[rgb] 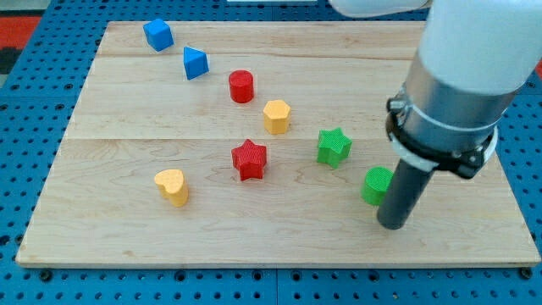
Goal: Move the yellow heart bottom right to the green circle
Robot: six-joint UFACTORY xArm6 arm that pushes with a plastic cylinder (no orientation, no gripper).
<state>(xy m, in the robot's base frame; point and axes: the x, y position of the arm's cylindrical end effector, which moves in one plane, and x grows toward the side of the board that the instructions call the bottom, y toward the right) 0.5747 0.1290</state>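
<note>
A pale wooden board (279, 246) lies flat on a blue pegboard table (34, 127). Close to the board's top left corner sits a blue cube block (157, 35), and just to its right, a bit lower, is a blue block shaped like a triangle (196, 63). Down near the bottom edge, on the left side of the board, is the yellow heart block (172, 186), all by itself. To its right, near the middle of the board, is a red star block (249, 159). Above the star, closer to the top edge, stands a red round block (241, 86), and beside that, a little lower and to the right, is a yellow block with many flat sides (276, 116). Further right is a green star block (334, 146). Then comes the green circle block (376, 185), near the bottom right part of the board, well apart from the yellow heart. My tip (392, 224) is down on the board, touching or just beside the green circle on its right side and partly hiding it. The arm has only a straight dark rod and no jaws, so nothing is being pinched. The big white and grey arm body (461, 76) fills the top right corner of the view.
</note>
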